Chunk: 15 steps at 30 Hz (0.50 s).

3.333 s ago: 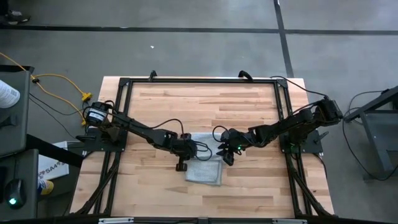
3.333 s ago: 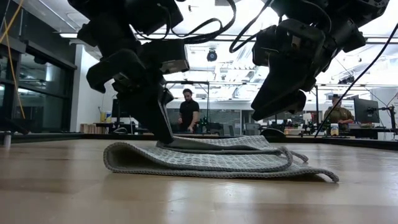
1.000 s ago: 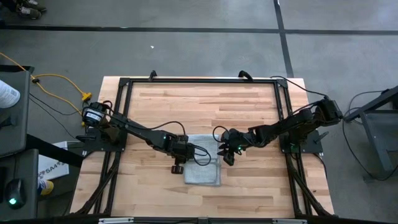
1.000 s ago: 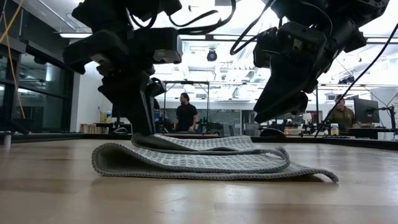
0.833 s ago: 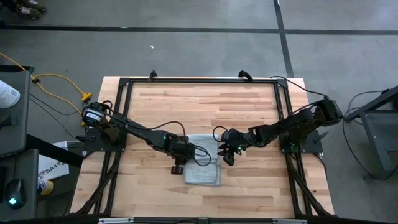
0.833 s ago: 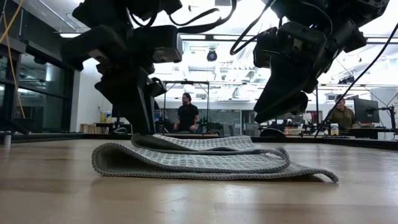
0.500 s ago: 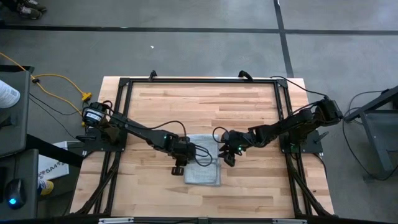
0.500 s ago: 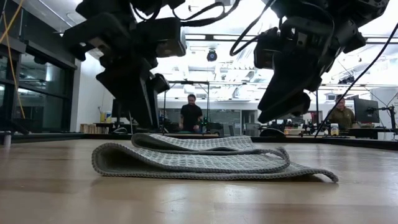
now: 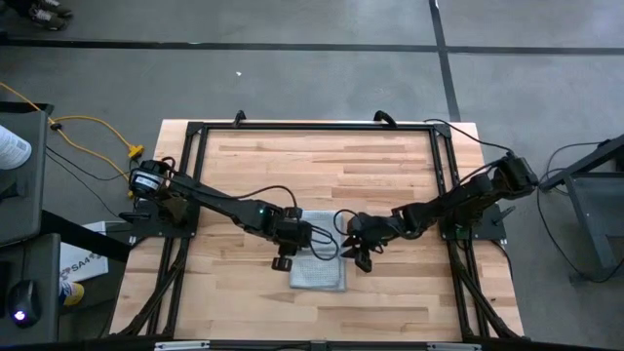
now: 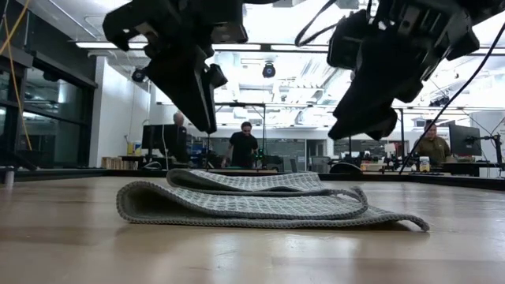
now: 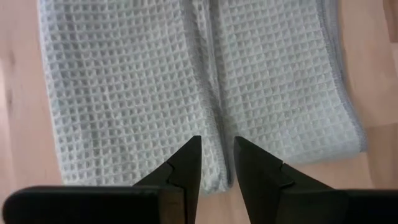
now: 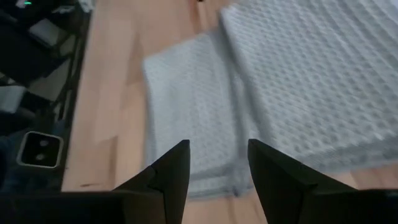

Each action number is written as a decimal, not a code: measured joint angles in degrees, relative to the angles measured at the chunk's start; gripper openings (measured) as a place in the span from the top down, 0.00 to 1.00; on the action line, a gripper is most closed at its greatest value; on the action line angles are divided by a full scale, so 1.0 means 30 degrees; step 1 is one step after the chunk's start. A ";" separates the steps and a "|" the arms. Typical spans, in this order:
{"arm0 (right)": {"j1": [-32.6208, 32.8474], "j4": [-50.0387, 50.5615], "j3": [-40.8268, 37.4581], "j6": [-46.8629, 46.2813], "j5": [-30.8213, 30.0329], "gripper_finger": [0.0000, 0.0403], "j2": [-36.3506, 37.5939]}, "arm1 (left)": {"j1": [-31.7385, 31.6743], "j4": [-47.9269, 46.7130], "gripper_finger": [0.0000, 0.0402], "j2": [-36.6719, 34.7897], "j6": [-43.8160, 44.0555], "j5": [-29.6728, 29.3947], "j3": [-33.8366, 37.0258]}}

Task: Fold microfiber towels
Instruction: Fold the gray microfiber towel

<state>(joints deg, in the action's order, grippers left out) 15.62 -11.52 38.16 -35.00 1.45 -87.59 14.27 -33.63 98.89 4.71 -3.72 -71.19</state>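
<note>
Both arms reach in over the middle of the wooden desk (image 9: 390,166), the left gripper (image 11: 216,163) and right gripper (image 12: 217,163) hovering above the towel (image 9: 319,272) with fingers parted and empty, while the grey-blue waffle-textured cloth lies folded in flat layers.

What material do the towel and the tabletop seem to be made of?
The towel looks like soft woven cloth, light grey-blue and matte, with a small waffle grid and stitched edges. The tabletop looks like pale wood: joined planks with visible grain and a smooth, slightly shiny finish.
</note>
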 joint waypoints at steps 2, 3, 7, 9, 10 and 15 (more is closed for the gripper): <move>0.0163 -0.0315 -0.0004 0.0229 0.0006 0.61 0.0000 | 0.0004 -0.0175 0.76 -0.0015 0.0555 0.0224 -0.0031; 0.0212 -0.0333 -0.0004 0.0262 0.0000 0.61 0.0000 | 0.0004 -0.0175 0.76 -0.0007 0.0823 0.0319 -0.0024; 0.0215 -0.0245 -0.0004 0.0262 -0.0007 0.61 0.0000 | 0.0019 -0.0245 0.76 -0.0007 0.1844 0.0724 -0.0024; 0.0319 -0.0248 -0.0004 0.0262 -0.0038 0.61 0.0000 | 0.0380 -0.0469 0.76 -0.0018 0.2368 0.0822 -0.0024; 0.0421 -0.0250 -0.0004 0.0262 -0.0036 0.61 0.0000 | 0.0704 -0.0521 0.76 -0.0100 0.2717 0.0631 -0.0024; 0.1212 -0.0246 -0.0004 0.0262 -0.0762 0.61 0.0000 | 0.3507 -0.0439 0.76 -0.0221 0.4773 -0.3240 -0.0017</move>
<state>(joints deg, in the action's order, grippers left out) 19.25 -12.26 38.15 -34.22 -0.83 -87.59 24.79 -34.94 98.23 19.03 -13.44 -71.24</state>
